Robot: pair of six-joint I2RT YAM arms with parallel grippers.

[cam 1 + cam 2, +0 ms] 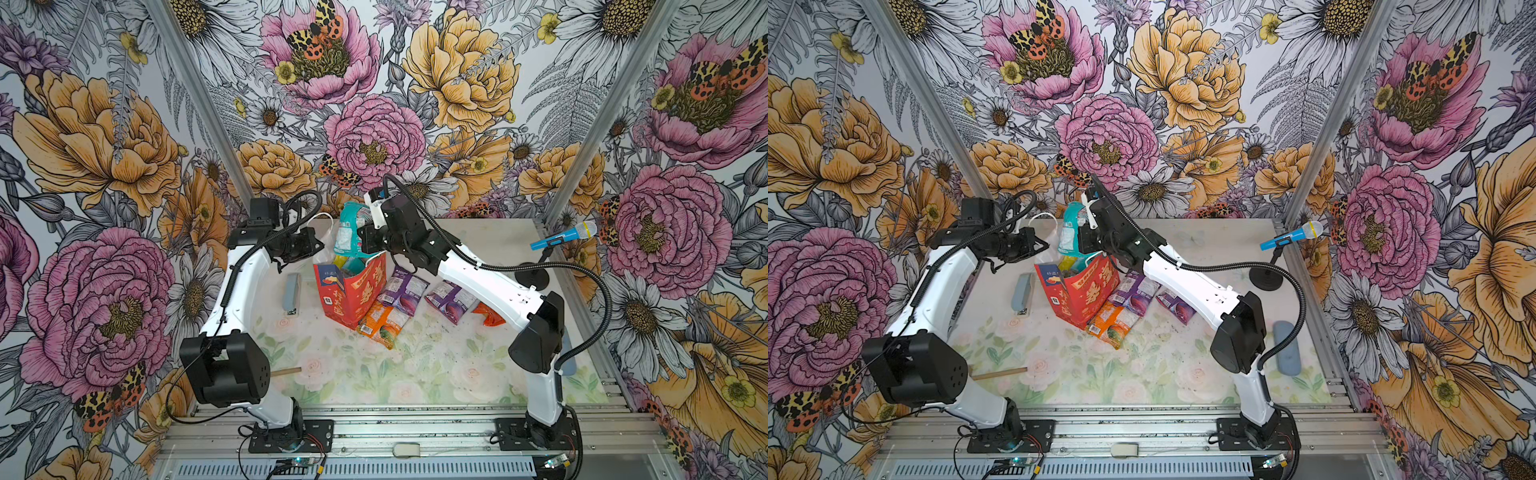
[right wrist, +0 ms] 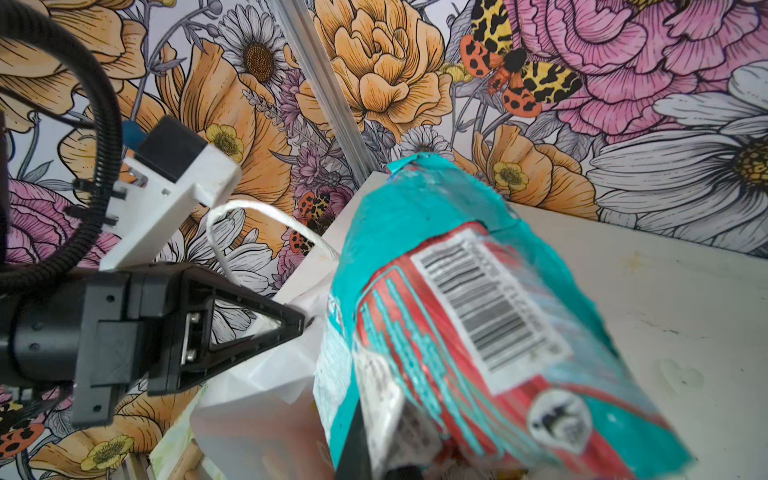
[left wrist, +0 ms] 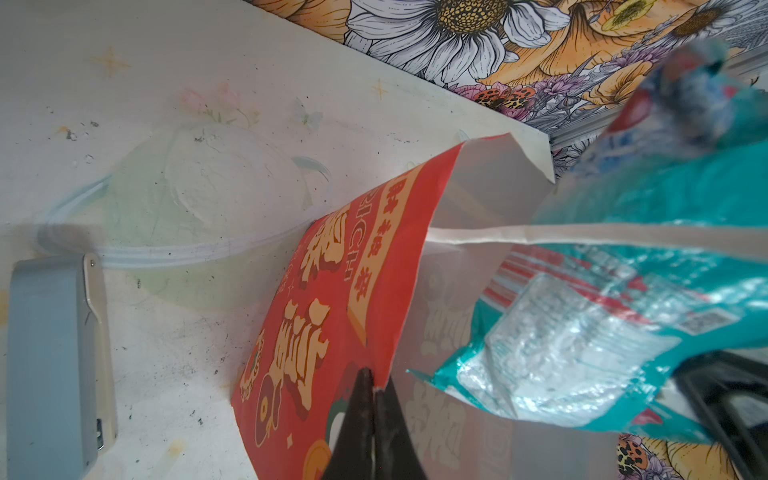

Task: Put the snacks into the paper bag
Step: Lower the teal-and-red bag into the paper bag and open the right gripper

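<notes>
I had the left jaws clenched on the rim of the red paper bag (image 1: pixel 357 293), upright mid-counter (image 1: pixel 415 374). The right jaws grasped the teal snack packet (image 1: pixel 345 235) over its mouth. The orange packet (image 1: pixel 380 323) and purple packets (image 1: pixel 402 289) lay beside it.

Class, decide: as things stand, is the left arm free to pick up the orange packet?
Probably not: the left gripper is shut on the rim of the bag, and the bag stands between it and the orange packet.
</notes>
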